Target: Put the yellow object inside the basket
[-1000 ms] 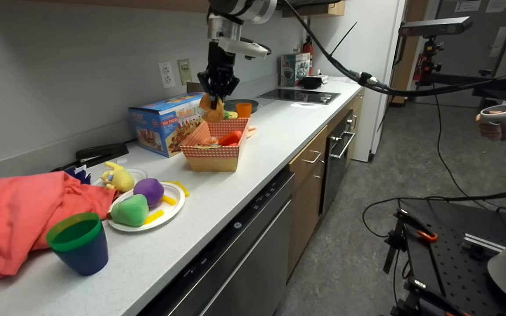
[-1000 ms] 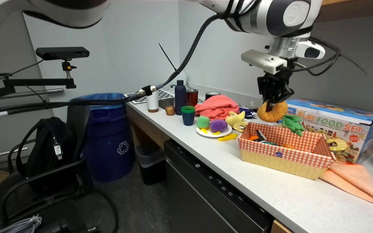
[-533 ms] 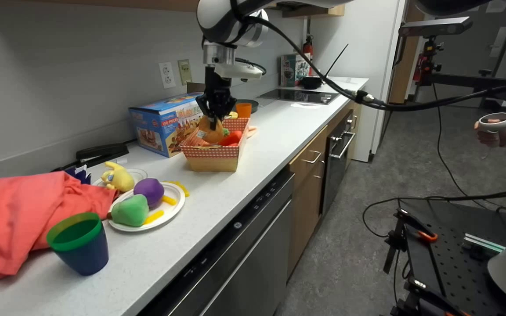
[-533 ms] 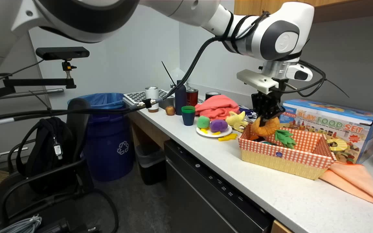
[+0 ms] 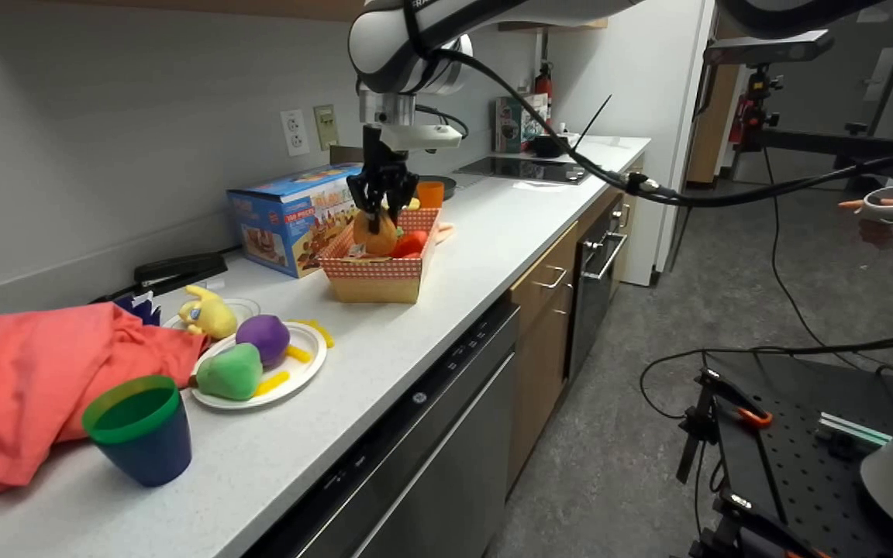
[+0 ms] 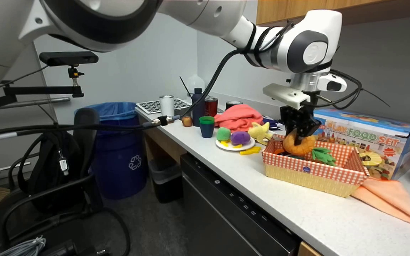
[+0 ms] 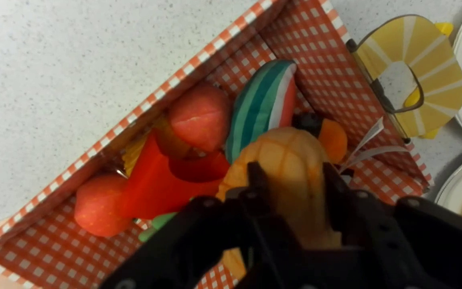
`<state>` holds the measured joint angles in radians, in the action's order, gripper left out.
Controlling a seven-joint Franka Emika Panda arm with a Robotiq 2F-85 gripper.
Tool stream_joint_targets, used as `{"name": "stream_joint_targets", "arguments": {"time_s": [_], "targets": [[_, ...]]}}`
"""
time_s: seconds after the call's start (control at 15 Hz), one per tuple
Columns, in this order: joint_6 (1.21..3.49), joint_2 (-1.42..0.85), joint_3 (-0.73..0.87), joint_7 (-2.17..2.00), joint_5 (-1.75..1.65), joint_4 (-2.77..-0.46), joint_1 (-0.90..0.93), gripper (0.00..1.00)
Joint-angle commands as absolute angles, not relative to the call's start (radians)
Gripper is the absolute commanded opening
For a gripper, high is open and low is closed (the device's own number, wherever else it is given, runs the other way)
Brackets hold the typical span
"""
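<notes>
The yellow object [image 6: 307, 145] is a round yellow-orange soft toy with faint crossing lines and green leaves [image 6: 323, 155]. My gripper [image 7: 290, 165] is opening to let go of it; the fingers [image 7: 257, 176] are at its sides in the wrist view. The basket [image 6: 311, 178] is light tan and woven, with a red-checked lining [image 7: 319, 52]. The gripper [image 5: 381, 218] points down into it and the yellow object is partly below the rim. In the basket lie a striped watermelon slice [image 7: 259, 108], a red cone-like piece [image 7: 150, 188] and pink-red round toys [image 7: 201, 116]. Whether the yellow object rests on them is hidden.
A blue play food box [image 6: 379, 142] stands right behind the basket. A plate [image 5: 311, 364] with green and purple toys and a yellow toy [image 5: 210, 314] are beyond one end. A peach cloth [image 6: 390, 201] lies at the other end. A cup [image 5: 136, 430] and coral cloth [image 5: 51, 372] are farther along.
My gripper has come down from above the basket with the yellow object, which now sits partly below the rim. In the last half second both shifted slightly within the basket.
</notes>
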<state>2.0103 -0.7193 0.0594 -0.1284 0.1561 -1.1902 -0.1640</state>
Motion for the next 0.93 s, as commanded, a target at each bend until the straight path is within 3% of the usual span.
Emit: {"name": "stream_joint_targets", "arguments": {"time_s": [0.0, 0.27, 0.87], "targets": [[2.056, -0.685, 0.071, -0.14, 0.131, -1.237, -0.142, 0.7], [2.097, -0.619, 0.074, -0.135, 0.111, -1.328, -0.128, 0.99], [2.327, -0.316, 0.082, -0.129, 0.089, -1.746, -0.116, 1.0]]}}
